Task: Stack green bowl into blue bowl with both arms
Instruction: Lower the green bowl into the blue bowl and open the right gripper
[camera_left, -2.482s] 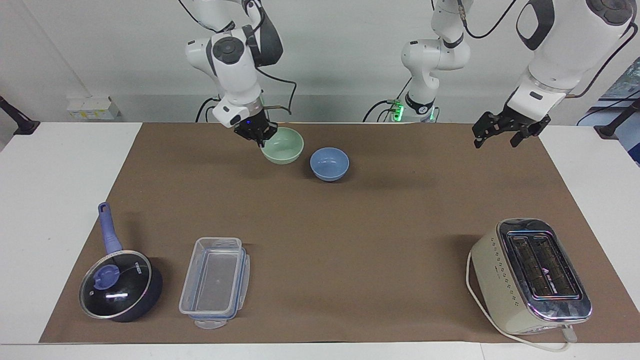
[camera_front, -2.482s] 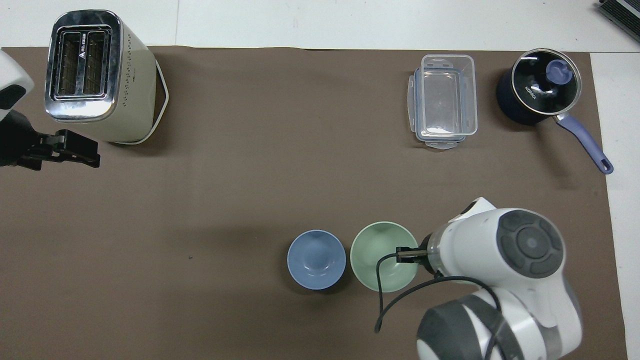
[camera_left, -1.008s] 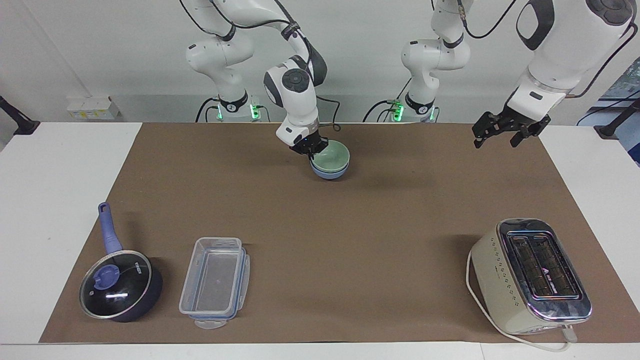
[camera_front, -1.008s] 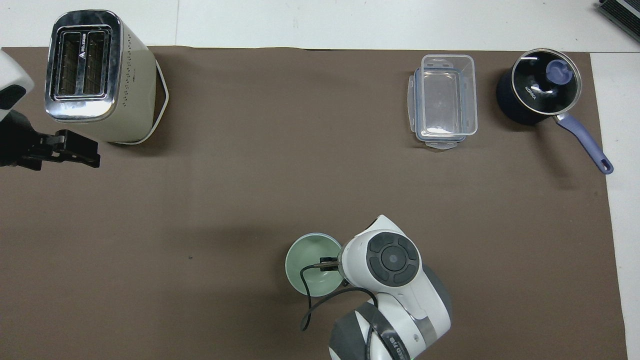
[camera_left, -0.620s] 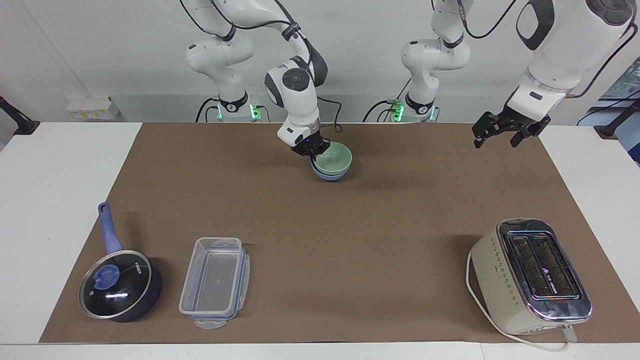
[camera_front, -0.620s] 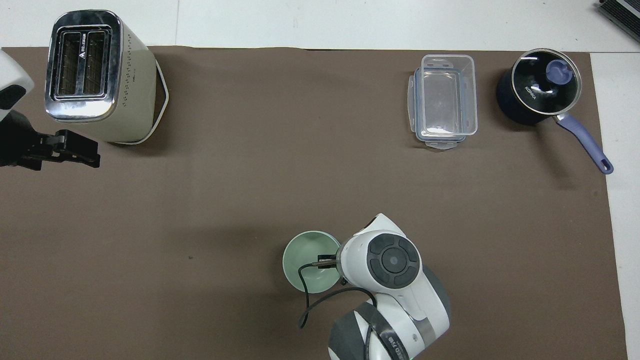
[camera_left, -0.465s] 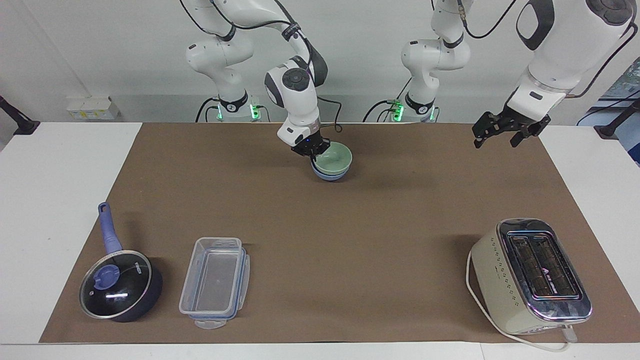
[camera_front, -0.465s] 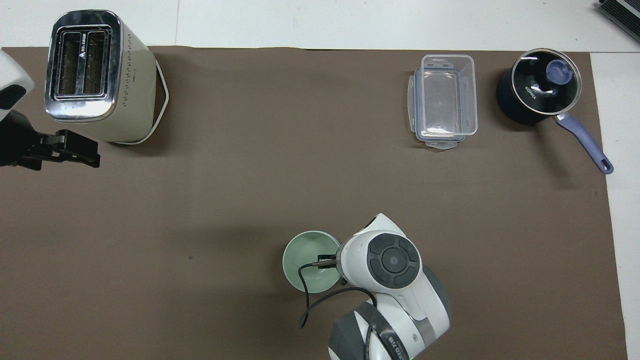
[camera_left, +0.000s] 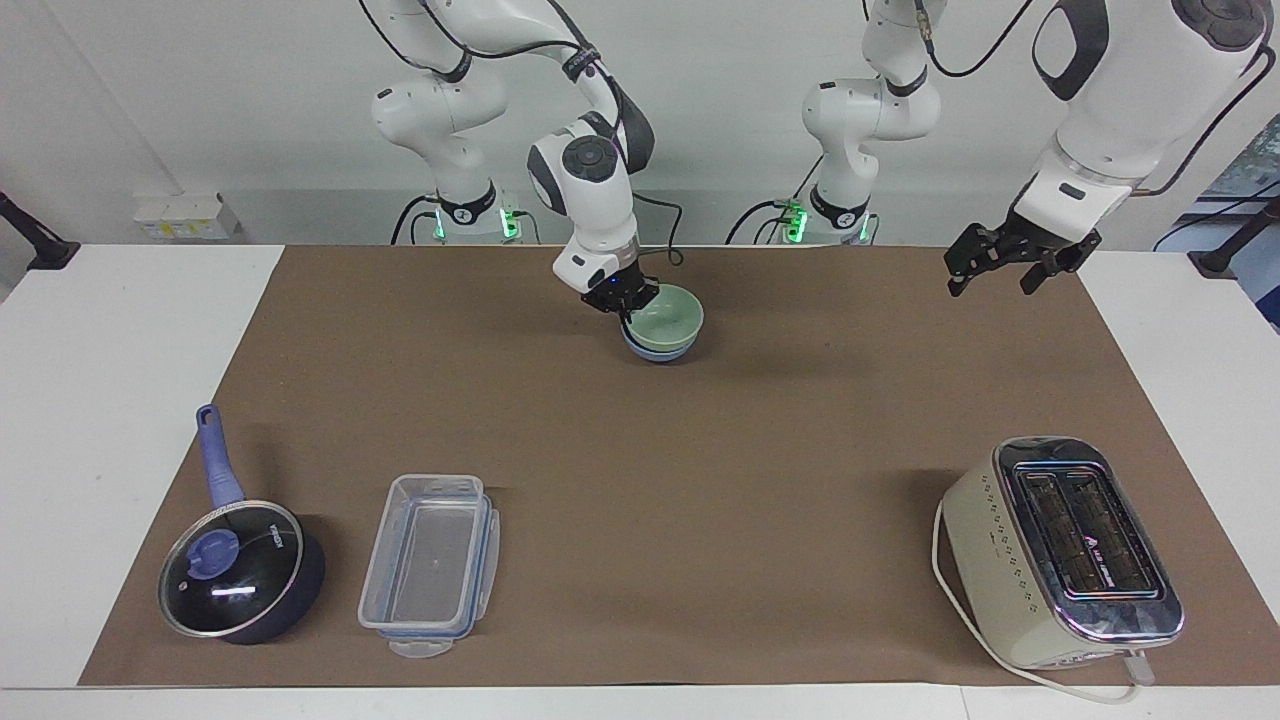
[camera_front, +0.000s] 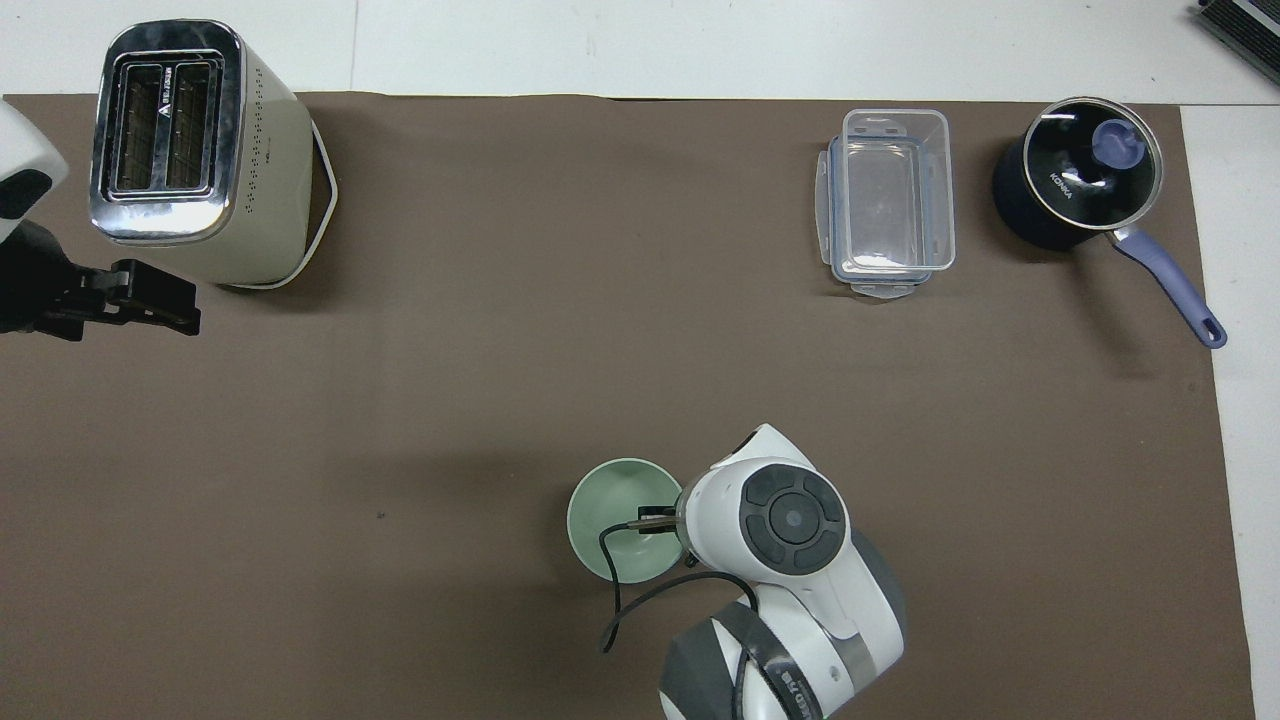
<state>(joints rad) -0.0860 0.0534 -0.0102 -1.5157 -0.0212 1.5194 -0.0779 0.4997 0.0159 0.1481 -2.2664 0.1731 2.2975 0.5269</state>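
Note:
The pale green bowl (camera_left: 668, 320) sits nested inside the blue bowl (camera_left: 655, 352), on the brown mat close to the robots. Only a sliver of the blue bowl shows under it in the facing view. From overhead the green bowl (camera_front: 612, 512) covers the blue one entirely. My right gripper (camera_left: 623, 298) is shut on the green bowl's rim, on the side toward the right arm's end. My left gripper (camera_left: 992, 280) hangs open and empty over the mat's edge at the left arm's end, waiting.
A cream toaster (camera_left: 1065, 550) stands far from the robots at the left arm's end. A clear plastic container (camera_left: 430, 565) and a lidded dark saucepan (camera_left: 240, 575) with a blue handle sit far from the robots at the right arm's end.
The right gripper carried the green bowl from beside the blue bowl to over it and lowered it in. Over the last half second it has barely moved. The left arm has stayed still.

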